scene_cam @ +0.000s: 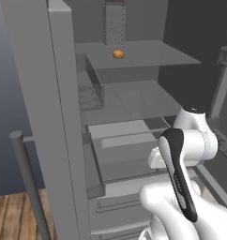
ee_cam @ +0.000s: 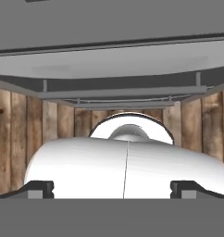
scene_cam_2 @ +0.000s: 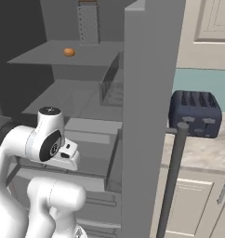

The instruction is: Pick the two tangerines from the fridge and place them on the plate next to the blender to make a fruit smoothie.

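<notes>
Presently we find the fridge standing open, its door swung out with the long bar handle toward the counter side. One tangerine rests on an upper shelf, just in front of a perforated metal grater at the back; we see the same fruit from the other side. We cannot locate a second tangerine in these views.

The arm is folded low before the drawers, well below the fruit. In the hand view the gripper points down toward the wooden floor, and its two dark fingertips sit at opposite sides, spread fully apart with nothing between them.

We judge the task to be at its start: no fruit is taken. The folded pose looks like a travelling posture; the hand must rise and turn toward the shelf.

A dark toaster sits on the counter beyond the door.
</notes>
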You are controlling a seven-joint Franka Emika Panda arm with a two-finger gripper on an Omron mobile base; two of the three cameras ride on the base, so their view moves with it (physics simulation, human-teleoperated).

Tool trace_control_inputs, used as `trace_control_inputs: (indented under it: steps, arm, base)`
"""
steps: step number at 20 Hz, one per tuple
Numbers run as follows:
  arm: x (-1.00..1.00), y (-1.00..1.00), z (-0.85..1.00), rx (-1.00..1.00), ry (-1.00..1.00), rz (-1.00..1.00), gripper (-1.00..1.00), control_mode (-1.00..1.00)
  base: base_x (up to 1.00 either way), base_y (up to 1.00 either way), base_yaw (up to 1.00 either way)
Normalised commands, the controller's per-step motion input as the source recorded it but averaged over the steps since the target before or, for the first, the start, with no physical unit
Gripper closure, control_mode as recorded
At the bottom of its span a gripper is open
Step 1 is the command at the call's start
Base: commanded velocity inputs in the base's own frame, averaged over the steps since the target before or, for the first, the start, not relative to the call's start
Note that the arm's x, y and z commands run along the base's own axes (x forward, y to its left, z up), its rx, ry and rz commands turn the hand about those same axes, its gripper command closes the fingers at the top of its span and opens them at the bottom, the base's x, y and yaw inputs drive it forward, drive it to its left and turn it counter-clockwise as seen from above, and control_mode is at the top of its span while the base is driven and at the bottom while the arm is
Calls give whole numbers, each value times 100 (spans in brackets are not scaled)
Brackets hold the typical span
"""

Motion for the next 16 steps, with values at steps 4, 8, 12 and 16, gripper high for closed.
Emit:
trace_control_inputs:
  steps: [4, 8, 12, 16]
  arm:
    - [0, 0, 0, 0, 0, 0, -100, 100]
    - [0, 0, 0, 0, 0, 0, -100, 100]
    - [12, 0, 24, 0, -4, 0, -100, -100]
    - [17, 8, 100, -10, -33, 1, -100, -100]
  base:
    - [100, 23, 16]
    - [75, 9, 8]
    - [2, 0, 0]
    - [0, 0, 0]
